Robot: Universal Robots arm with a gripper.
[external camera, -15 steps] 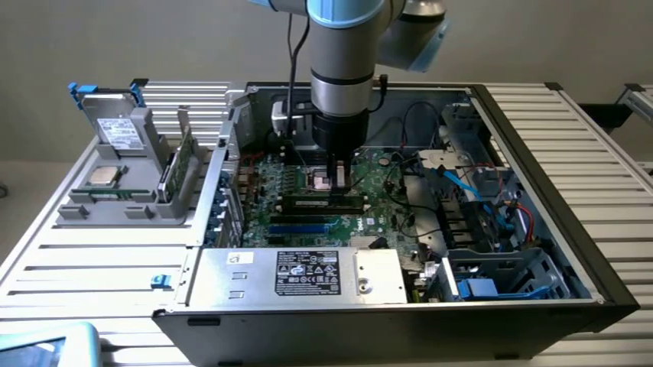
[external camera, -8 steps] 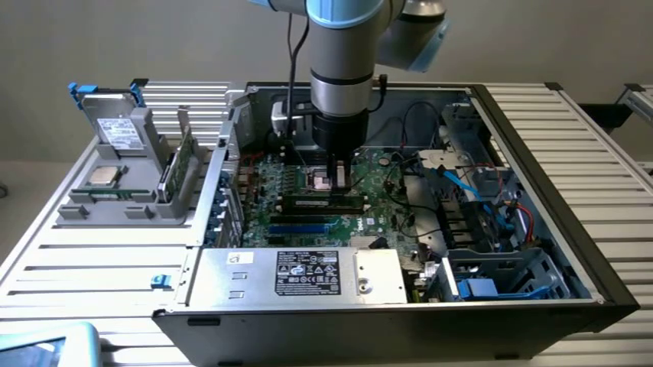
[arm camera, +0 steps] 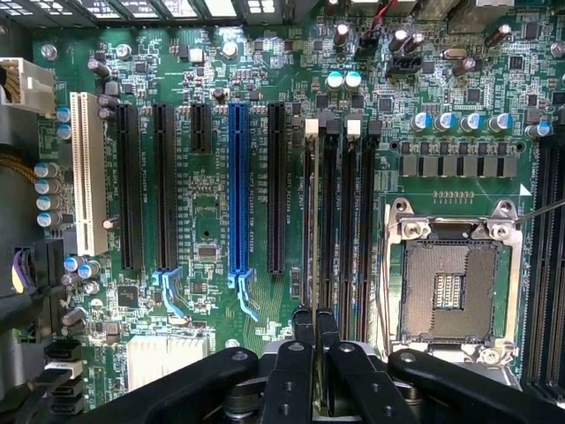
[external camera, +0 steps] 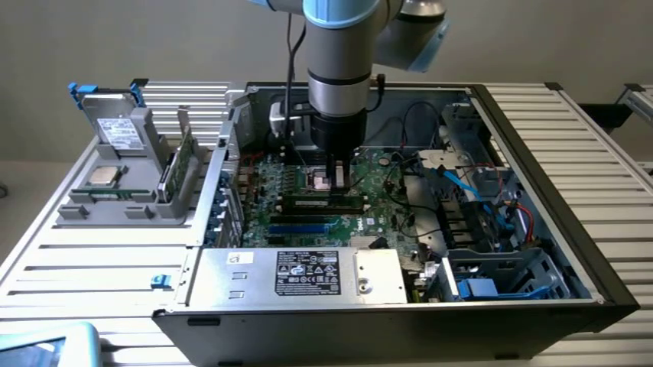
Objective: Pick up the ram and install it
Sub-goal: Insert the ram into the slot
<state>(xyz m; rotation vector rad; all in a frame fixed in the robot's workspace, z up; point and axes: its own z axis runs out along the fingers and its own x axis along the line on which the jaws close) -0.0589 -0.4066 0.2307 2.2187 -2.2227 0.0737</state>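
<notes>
Resting on a ribbed metal table (external camera: 571, 153) before a plain beige wall, the open computer case (external camera: 408, 336) shows its green motherboard (arm camera: 203, 221), crowded with long black slots, one blue slot (arm camera: 238, 185) and small silver capacitors. Loose cables (external camera: 459, 183) and a boxy steel power supply (external camera: 306, 274) crowd round the arm. The gripper (arm camera: 314, 320) hangs with its black fingers pressed together just over the ram (external camera: 321, 202), a long dark strip lying along the memory slots; whether they touch it I cannot tell. A grey rack (external camera: 122, 202) on the exterior view's left holds another green strip (external camera: 179, 170).

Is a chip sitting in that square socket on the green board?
No, the square socket lies open, its bare contacts showing, no chip inside.
</notes>
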